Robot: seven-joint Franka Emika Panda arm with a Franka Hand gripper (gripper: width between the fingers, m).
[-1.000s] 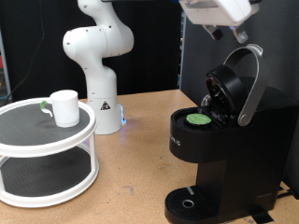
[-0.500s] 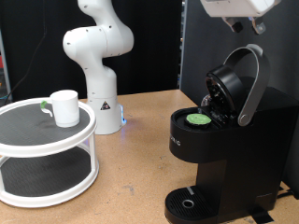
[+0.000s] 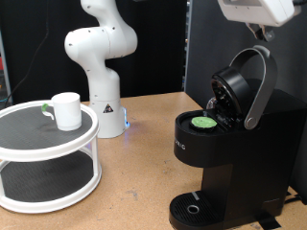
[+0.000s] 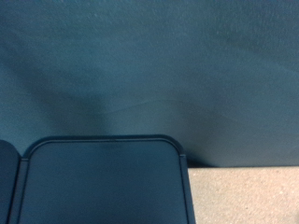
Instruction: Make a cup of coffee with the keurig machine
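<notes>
Exterior view: brown tabletop (image 3: 144, 163), black backdrop (image 3: 203, 48) behind.

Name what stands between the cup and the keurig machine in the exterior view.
The white robot base stands between the cup on the round rack and the keurig machine, set further back; bare tabletop lies in front.

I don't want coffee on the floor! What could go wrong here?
1. The cup sits on the white stand, not on the drip tray, so coffee brewed now would probably spill.
2. The lid is up over the green pod; brewing likely needs it shut.
</notes>
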